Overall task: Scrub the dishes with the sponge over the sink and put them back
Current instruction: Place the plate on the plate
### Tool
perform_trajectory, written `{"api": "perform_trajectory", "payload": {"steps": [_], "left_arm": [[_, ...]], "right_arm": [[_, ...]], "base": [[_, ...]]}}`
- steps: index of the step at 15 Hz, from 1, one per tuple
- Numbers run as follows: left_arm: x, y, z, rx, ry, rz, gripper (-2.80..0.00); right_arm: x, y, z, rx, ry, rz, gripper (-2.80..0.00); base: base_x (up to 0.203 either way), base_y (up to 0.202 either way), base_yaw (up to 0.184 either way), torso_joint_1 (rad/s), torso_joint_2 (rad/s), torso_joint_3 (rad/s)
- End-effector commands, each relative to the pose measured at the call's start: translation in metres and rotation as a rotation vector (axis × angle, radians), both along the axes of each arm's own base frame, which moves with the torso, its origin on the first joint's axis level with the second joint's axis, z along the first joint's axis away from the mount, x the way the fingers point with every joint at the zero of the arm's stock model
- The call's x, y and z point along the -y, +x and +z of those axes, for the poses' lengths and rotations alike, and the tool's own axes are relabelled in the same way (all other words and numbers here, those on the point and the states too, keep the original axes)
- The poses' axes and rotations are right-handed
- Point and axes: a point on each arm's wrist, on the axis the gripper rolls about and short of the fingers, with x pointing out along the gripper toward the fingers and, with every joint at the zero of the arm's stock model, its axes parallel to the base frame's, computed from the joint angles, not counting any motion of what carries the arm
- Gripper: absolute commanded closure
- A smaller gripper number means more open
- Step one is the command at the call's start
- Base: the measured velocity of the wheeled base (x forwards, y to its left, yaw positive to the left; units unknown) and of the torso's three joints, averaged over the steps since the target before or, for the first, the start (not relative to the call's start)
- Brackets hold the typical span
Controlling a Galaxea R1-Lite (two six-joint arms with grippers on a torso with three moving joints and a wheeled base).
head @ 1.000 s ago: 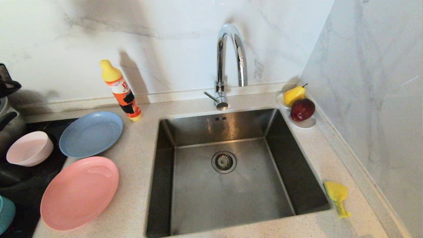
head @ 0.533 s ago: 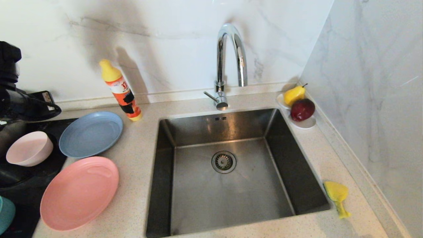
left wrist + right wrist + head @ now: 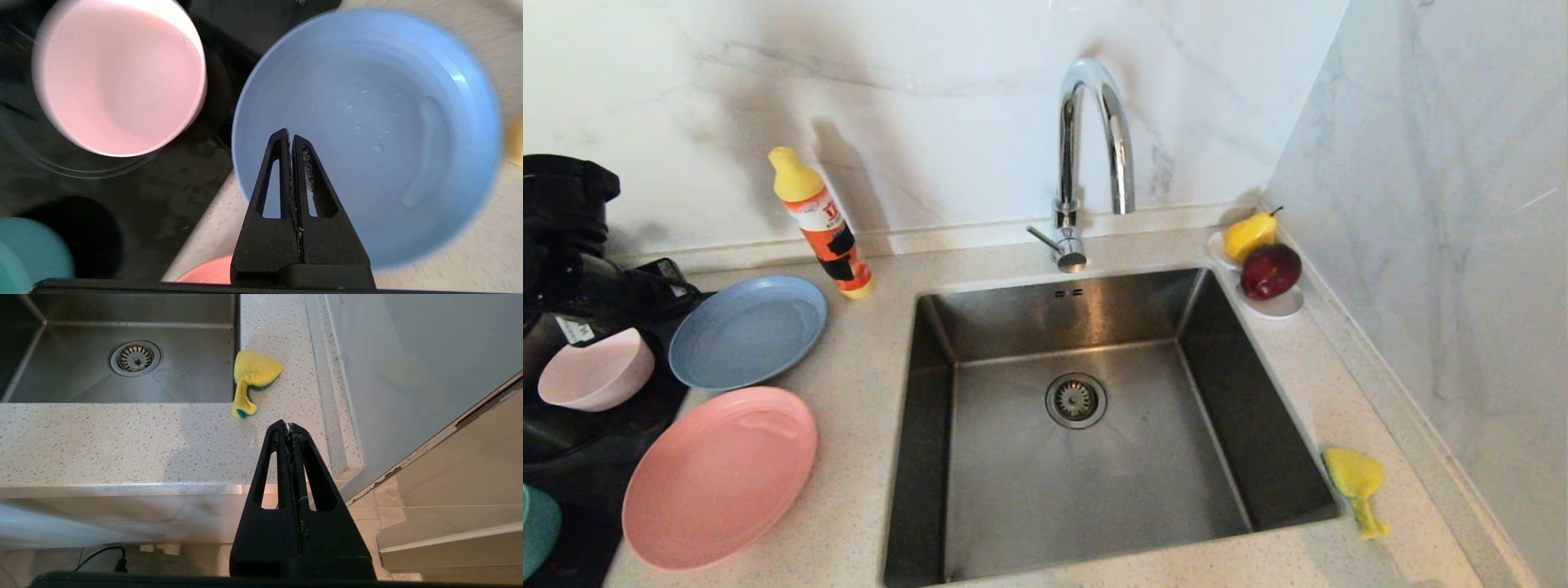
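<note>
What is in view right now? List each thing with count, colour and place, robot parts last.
Square stainless steel sink: one, grey, middle of the counter.
Chrome gooseneck faucet: one, behind the sink.
Yellow sponge with green layer: one, on the counter at the sink's right edge.
Grey-blue plate: one, left of the sink.
Salmon-pink plate: one, nearer than the blue one.
Pale pink bowl: one, on the black hob.
Teal bowl: one, far left edge.
Yellow and orange bottle: one, by the wall.
Small white dish: one, right rear corner, holding a yellow pear and a red apple.
Left gripper: shut, above the grey-blue plate.
Right gripper: shut, off the counter's front.
</note>
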Motion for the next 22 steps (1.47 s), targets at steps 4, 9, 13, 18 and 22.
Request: {"api": "perform_trajectory", "payload": {"steps": [4,9,13,18,22], "left_arm": [[-0.01,0.027,-0.024,-0.031,-0.096,0.029,-2.8],[-0.012,0.035,-0.03,-0.003,-0.194,0.031,-2.8],[-0.017,0.047,-0.041,0.003,-0.242,0.067,-2.8],[-0.025,0.047,-0.045,0.008,-0.302,0.058,-2.8],[-0.031,0.055,-0.046,0.029,-0.334,0.032,-2.8]], "right_arm": [[0.0,0.0,0.0,0.002,-0.001,0.001,0.0],[0.0,0.0,0.0,0.0,-0.001,0.001,0.0],[0.0,0.0,0.0,0.002,-0.002,0.001,0.0],[0.0,0.0,0.0,0.002,-0.001,0.001,0.0],[0.0,0.0,0.0,0.002,-0.001,0.001,0.0]], "base": [[0.0,0.0,0.0,0.0,0.0,0.0],[0.0,0.0,0.0,0.0,0.0,0.0],[0.0,0.0,0.0,0.0,0.0,0.0],[0.0,0.0,0.0,0.0,0.0,0.0],[0.0,0.0,0.0,0.0,0.0,0.0]]}}
